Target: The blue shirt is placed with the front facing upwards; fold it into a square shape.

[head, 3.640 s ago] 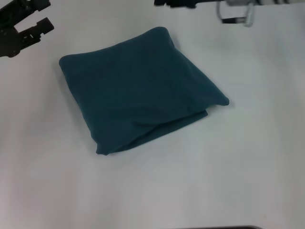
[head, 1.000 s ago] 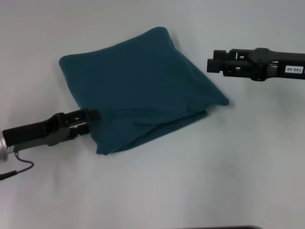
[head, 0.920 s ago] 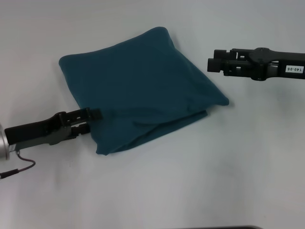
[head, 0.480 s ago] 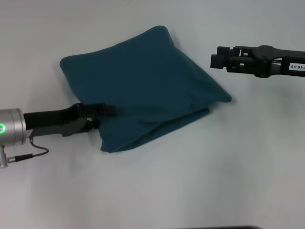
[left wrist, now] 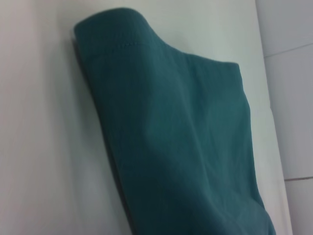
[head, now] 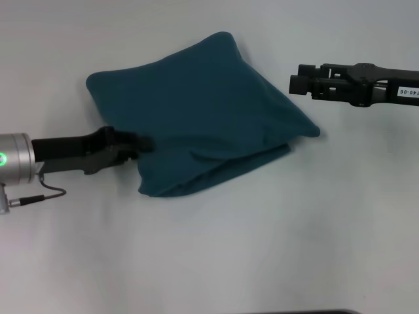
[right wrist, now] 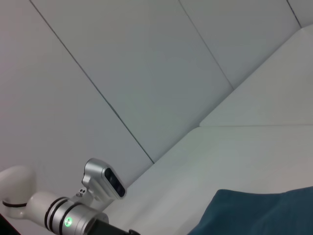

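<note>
The shirt (head: 200, 111) lay on the white table (head: 262, 248) as a folded, roughly square bundle, turned cornerwise to the robot, its layers loose and gaping along the near edge.

The left claw (head: 141, 142) was low on the table, pressed against the bundle's left edge. The chief risk, as I judged it, was that a push or pull from there would drag the whole bundle across the table, or peel the top layer back and undo the fold. That loose near edge looked the likeliest place to spill open.

The right claw (head: 296, 84) hung just off the shirt's right side, apart from the cloth. If it came down carelessly it might snag the right-hand corner (head: 313, 133) and skew the square.

I could not tell whether the left claw was gripping cloth or only nudging it; its tips were lost against the dark fabric. Nor could I tell how the right claw's fingers stood, seen side-on.

Any lettering or neck tag was out of sight. The left wrist view showed only cloth with a stitched hem (left wrist: 117, 45).
</note>
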Controlling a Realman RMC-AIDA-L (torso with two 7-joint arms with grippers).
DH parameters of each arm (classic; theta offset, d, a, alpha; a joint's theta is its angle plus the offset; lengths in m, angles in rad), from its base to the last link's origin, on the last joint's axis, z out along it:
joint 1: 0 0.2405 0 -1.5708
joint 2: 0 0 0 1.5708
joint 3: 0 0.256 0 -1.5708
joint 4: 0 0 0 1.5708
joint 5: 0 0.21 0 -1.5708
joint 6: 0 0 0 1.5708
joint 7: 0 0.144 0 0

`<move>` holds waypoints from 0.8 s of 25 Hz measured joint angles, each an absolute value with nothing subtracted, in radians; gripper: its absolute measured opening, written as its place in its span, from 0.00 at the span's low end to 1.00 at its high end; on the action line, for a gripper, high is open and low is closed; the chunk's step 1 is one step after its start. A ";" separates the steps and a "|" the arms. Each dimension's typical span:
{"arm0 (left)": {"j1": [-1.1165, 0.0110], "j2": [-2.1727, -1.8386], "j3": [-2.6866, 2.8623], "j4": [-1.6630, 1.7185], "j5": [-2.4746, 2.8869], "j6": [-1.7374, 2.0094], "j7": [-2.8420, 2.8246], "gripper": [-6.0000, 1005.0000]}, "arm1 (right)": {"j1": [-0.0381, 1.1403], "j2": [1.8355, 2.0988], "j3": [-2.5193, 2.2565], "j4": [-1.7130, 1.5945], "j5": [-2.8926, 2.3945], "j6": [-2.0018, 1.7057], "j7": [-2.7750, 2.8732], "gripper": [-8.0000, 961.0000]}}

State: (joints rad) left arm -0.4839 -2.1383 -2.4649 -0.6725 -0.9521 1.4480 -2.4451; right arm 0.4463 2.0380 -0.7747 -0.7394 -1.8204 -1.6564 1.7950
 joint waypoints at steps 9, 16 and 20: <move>-0.529 -2.096 -2.465 -0.663 -0.952 1.439 -2.469 0.21 | 0.444 2.037 -0.775 -0.739 -1.825 -1.657 1.810 0.71; -0.559 -2.074 -2.465 -0.621 -0.944 1.394 -2.468 0.09 | 0.449 2.040 -0.775 -0.739 -1.826 -1.652 1.810 0.71; -0.566 -2.068 -2.465 -0.618 -0.940 1.375 -2.466 0.09 | 0.451 2.041 -0.775 -0.739 -1.826 -1.650 1.810 0.71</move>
State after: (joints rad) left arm -0.5656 -2.0679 -2.4651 -0.6185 -0.9399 1.3748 -2.4660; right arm 0.4511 2.0412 -0.7747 -0.7394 -1.8260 -1.6501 1.8103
